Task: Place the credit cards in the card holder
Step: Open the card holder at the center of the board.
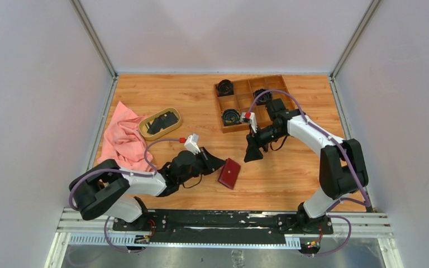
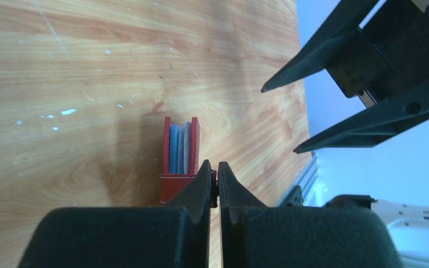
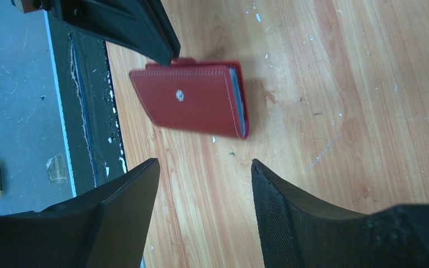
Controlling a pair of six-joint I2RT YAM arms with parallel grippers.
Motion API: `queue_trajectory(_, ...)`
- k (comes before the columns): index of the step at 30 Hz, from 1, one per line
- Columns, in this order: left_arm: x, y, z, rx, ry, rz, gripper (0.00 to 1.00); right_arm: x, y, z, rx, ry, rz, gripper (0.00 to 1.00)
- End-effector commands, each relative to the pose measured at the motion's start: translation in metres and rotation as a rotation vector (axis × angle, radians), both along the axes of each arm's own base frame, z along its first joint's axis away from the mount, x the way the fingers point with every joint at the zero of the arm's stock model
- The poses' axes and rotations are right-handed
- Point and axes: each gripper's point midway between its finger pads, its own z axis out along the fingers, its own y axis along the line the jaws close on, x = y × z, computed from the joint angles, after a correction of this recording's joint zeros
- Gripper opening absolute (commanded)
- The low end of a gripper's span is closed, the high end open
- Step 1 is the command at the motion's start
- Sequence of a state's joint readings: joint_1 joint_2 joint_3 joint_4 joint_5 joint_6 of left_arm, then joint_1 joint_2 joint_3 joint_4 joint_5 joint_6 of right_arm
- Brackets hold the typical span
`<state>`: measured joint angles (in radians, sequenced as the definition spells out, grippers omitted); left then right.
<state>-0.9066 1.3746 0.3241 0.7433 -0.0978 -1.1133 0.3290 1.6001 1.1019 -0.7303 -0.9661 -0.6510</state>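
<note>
Left gripper [image 2: 214,168] is clamped tight on the tab edge of the dark red leather fold-over card holder [image 1: 229,173], held up over the front-centre of the light wooden table [image 1: 162,95], pale blue cards [image 2: 177,148] tucked inside. Right gripper [image 3: 201,167] hangs spread and empty just beyond, the holder's length lying across its gap.

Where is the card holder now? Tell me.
In the top view, the card holder is held up over the front-centre of the table, its edge pinched by the left gripper, with the open right gripper just beyond it.
</note>
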Motion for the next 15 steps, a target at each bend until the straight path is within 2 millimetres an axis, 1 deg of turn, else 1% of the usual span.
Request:
queue_trajectory(1, -0.012, -0.02, 0.037, -0.169, -0.074, -0.104, 0.0, -0.011, 0.006, -0.002, 0.002, 0.033, 0.02, 0.63)
queue_trajectory(3, -0.017, -0.024, 0.053, -0.217, -0.104, -0.139, 0.0, -0.01, 0.007, 0.002, 0.005, 0.021, 0.02, 0.6)
queue_trajectory(5, -0.018, -0.023, 0.06, -0.228, -0.124, -0.142, 0.0, -0.01, 0.006, 0.004, 0.004, 0.009, 0.019, 0.59)
queue_trajectory(8, -0.019, -0.017, 0.06, -0.227, -0.13, -0.126, 0.0, -0.01, 0.005, 0.004, -0.002, 0.003, 0.023, 0.55)
queue_trajectory(10, -0.018, -0.015, 0.052, -0.203, -0.121, -0.119, 0.0, -0.011, 0.004, 0.003, -0.004, 0.012, 0.027, 0.52)
queue_trajectory(14, -0.02, -0.01, 0.023, -0.149, -0.087, -0.108, 0.0, -0.015, 0.008, -0.001, 0.008, 0.075, 0.038, 0.37)
queue_trajectory(15, -0.017, -0.007, 0.012, -0.137, -0.076, -0.086, 0.0, -0.017, 0.009, -0.002, 0.011, 0.088, 0.044, 0.35)
